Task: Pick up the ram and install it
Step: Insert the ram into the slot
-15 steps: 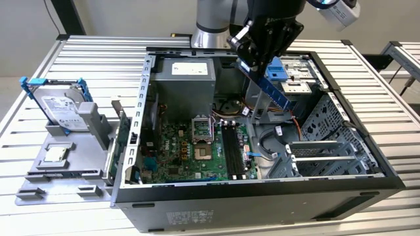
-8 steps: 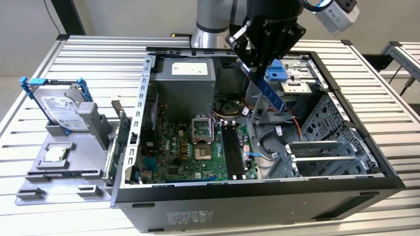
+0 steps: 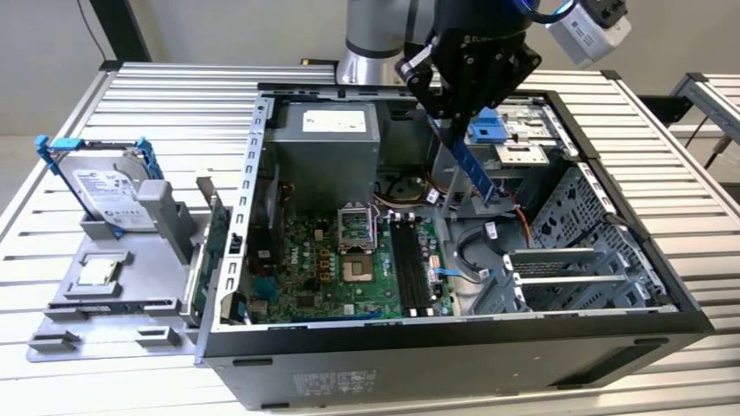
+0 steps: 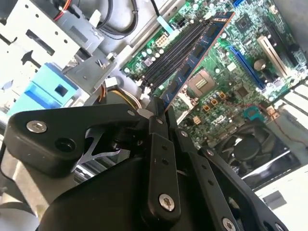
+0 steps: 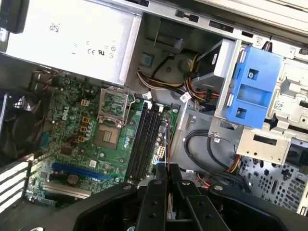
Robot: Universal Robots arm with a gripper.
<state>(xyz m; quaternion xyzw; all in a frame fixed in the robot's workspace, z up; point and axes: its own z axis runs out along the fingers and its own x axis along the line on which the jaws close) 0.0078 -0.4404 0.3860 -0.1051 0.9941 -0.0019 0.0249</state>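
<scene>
**A:** You're hovering over the open sheet-metal case [image 3: 463, 342], with the green motherboard [image 3: 347, 277] lying flat inside. Where's the ram [image 3: 469, 165] sitting?

**B:** Your fingers [image 4: 161, 144] are pinching its top end. The thin blue stick is hanging tilted above the black slots [image 3: 407, 260], not touching. I'd be squaring it to one slot.

Resting directly on the slatted metal table [image 3: 151, 87]: an open computer case [image 3: 463, 368] lying on its side with the open face up, and, just beside the case on the exterior view's left, a flat grey tray [image 3: 104, 328].
</scene>
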